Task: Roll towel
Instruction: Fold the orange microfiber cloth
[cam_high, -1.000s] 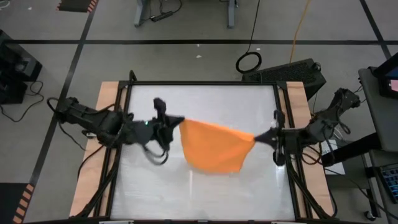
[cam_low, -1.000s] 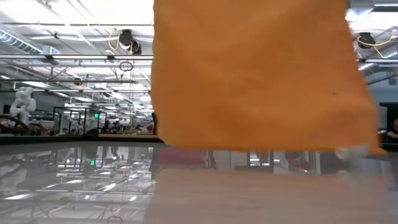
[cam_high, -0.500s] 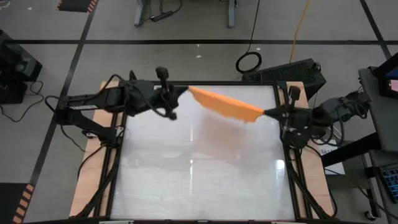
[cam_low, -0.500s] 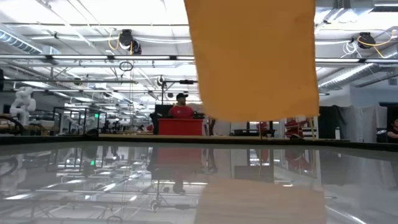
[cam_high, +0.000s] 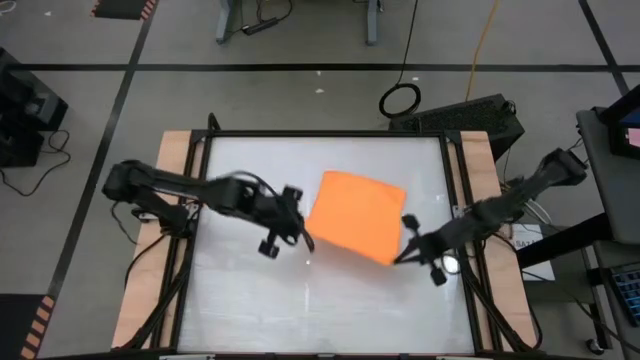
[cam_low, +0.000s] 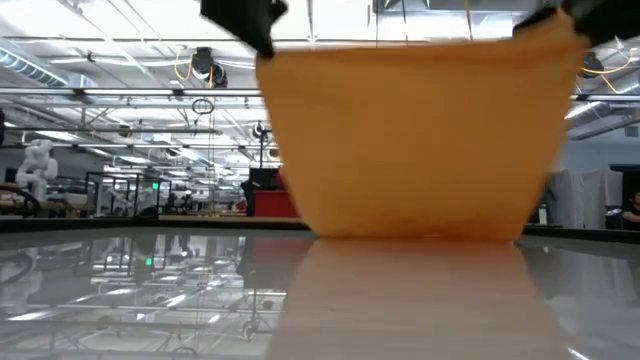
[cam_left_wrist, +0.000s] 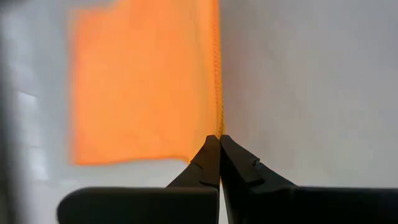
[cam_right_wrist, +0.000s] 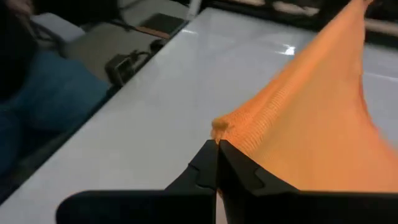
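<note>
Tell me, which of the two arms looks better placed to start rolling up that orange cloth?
Neither clearly. The left gripper and the right gripper each pinch a near corner of the towel, whose far part touches the table. Probably both must lower it flat together first.

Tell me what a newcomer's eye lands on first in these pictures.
The bright orange towel near the middle of the white table, held by two corners with its far edge down on the surface. The left gripper pinches one corner, the right gripper the other, both shut.
</note>
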